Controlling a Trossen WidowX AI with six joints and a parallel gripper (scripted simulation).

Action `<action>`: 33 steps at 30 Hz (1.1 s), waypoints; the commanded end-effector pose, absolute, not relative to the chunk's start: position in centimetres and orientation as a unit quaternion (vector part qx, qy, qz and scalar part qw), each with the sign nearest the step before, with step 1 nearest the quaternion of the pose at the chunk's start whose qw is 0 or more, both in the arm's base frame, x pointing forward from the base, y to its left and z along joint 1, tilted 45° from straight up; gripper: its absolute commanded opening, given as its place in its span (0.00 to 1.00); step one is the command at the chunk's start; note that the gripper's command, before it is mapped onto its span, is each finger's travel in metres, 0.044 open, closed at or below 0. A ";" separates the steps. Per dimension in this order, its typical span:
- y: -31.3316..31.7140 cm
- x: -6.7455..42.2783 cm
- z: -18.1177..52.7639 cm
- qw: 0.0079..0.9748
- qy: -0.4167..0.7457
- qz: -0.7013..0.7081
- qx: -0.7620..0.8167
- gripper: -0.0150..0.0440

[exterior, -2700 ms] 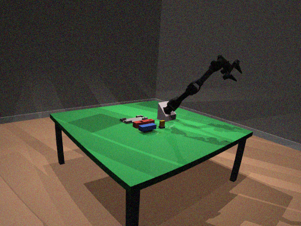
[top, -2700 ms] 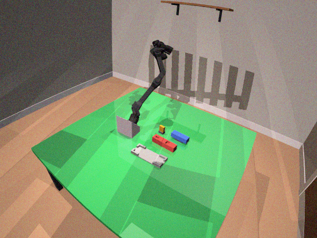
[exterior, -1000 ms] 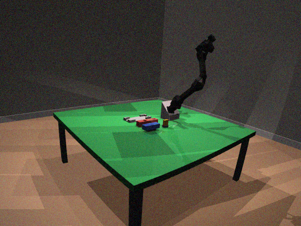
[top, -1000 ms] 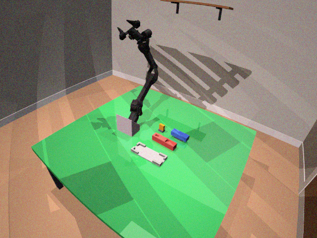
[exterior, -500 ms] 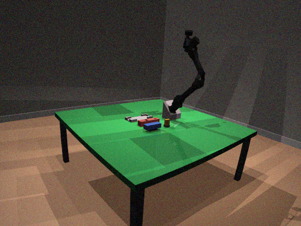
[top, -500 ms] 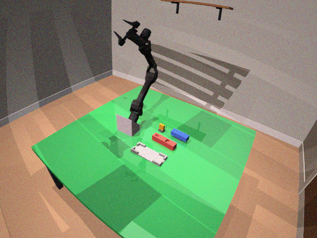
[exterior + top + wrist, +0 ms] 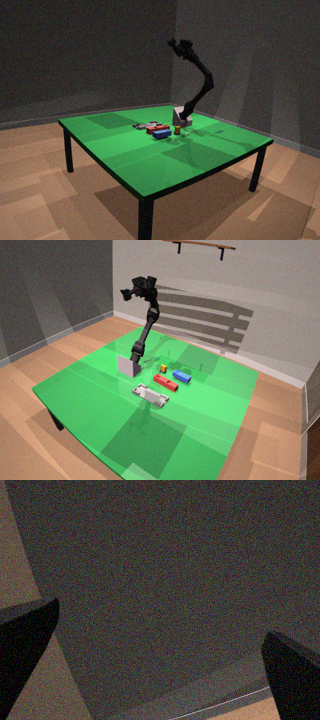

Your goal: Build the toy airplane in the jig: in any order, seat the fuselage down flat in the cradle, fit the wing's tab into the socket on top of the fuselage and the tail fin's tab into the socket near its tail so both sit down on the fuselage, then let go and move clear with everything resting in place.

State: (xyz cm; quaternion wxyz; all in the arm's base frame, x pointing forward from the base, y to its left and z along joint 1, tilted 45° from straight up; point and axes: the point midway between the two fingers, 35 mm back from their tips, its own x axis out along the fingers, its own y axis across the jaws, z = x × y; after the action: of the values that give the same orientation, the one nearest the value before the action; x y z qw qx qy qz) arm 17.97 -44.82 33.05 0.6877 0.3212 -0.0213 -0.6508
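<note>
A grey jig (image 7: 150, 395) (image 7: 144, 125) with an empty cradle lies flat on the green table (image 7: 77, 400) (image 7: 144, 165). The red fuselage (image 7: 165, 382) (image 7: 157, 128) lies on the table just behind the jig. The blue wing (image 7: 181, 376) (image 7: 161, 133) lies beside the fuselage. The small yellow tail fin (image 7: 163, 367) (image 7: 177, 129) stands near the fuselage's end. My gripper (image 7: 125, 294) (image 7: 172, 42) (image 7: 164, 626) is open and empty, raised high above the table and far from all parts. The wrist view shows only dark wall and floor between the fingers.
The arm's grey base block (image 7: 127, 366) (image 7: 180, 118) stands on the table behind the parts. A wooden shelf (image 7: 199, 243) hangs on the back wall. The table stands on a wooden floor.
</note>
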 end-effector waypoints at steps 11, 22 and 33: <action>-31.7 30.9 17.3 0.792 0.383 -0.378 0.289 1.00; -15.8 33.2 8.9 0.763 0.599 -0.056 0.238 1.00; -0.1 28.7 6.1 0.631 0.692 0.271 0.219 1.00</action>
State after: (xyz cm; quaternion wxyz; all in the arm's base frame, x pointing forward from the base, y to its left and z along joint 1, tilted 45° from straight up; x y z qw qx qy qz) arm 30.81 -4.78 6.44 0.6840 0.2177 0.6741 0.1740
